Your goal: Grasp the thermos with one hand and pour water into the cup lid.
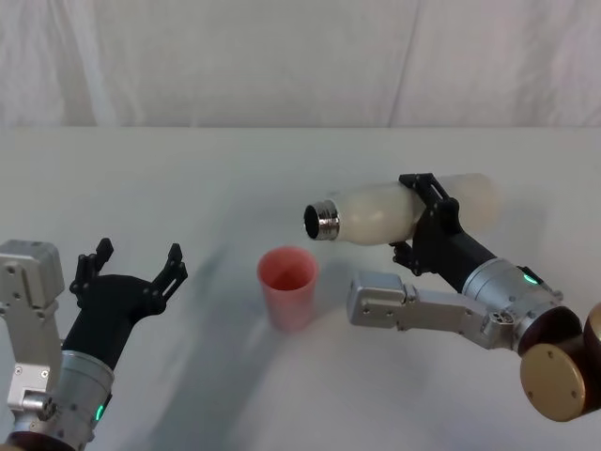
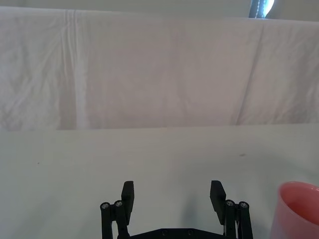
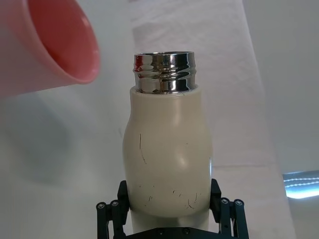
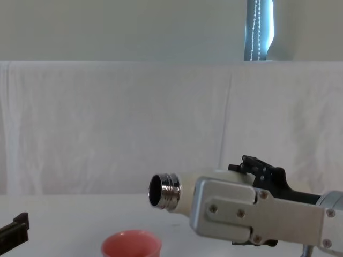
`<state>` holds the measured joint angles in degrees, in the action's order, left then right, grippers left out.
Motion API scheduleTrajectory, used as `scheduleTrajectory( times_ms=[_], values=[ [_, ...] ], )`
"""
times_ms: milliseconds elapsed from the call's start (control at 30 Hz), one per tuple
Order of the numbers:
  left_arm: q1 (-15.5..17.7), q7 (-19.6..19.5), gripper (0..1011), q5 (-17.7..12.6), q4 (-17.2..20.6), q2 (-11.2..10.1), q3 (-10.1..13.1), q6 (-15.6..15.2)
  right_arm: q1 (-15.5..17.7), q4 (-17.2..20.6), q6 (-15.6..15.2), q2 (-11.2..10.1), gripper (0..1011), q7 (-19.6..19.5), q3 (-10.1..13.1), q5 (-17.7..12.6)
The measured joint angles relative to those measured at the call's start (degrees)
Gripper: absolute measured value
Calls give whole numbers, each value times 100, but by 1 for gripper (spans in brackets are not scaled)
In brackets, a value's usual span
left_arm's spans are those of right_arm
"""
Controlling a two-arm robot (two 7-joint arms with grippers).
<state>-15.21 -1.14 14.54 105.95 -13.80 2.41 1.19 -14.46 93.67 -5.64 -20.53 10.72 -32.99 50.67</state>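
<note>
Head view first: my right end effector [image 1: 424,218] pinches the thermos [image 1: 404,211] around its body, tipped sideways, chrome neck pointing left, above and just right of the cup lid [image 1: 287,287] standing upright on the white surface [image 1: 188,169]. My left end effector [image 1: 131,271] rests low at left, fingers spread, well apart from the cup lid. Left wrist view: spread fingers [image 2: 127,196], cup lid [image 2: 297,211] off to one side. Right wrist view: thermos [image 3: 167,159] clamped, cup lid [image 3: 55,47] near its neck. Chest view: thermos neck [image 4: 165,191] hangs above the cup lid [image 4: 131,244]; a white cloth backdrop [image 4: 107,123] hangs behind.
</note>
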Motion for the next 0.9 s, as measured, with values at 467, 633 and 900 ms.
scheduleTrajectory(
  times_ms=[467,633,900],
  values=[
    [0,0,1001,0,0,0,0,0,-30,47,-54,-74,959,48,-158,204],
    [0,0,1001,0,0,0,0,0,-34,59,-65,-79,959,48,-181,241],
    [0,0,1001,0,0,0,0,0,-32,91,-80,-86,959,49,-194,266]
  ],
)
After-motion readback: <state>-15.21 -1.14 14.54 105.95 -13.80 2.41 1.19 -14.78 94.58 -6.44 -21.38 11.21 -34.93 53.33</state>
